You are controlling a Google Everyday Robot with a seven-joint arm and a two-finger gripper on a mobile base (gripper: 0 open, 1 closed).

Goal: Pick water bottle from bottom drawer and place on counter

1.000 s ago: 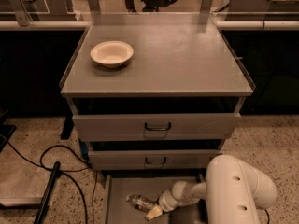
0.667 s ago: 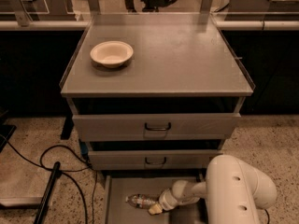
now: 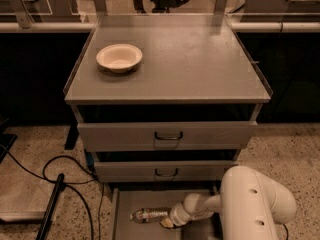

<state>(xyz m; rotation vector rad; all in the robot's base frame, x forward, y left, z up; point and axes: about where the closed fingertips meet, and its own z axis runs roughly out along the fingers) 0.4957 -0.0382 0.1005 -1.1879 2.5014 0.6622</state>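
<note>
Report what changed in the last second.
The gripper has edged slightly lower and leftward at the right end of the water bottle in the bottom drawer. The bottle lay slanted a second ago and now lies nearly level across the drawer floor. Whether it is gripped cannot be seen. The bowl, the counter and the two upper drawers stayed put.

The bowl sits on the left of the tabletop, two handled drawers are stacked below it, and in the bottom drawer jutting out beneath them the water bottle lies on its side, with the hand at its right end.
</note>
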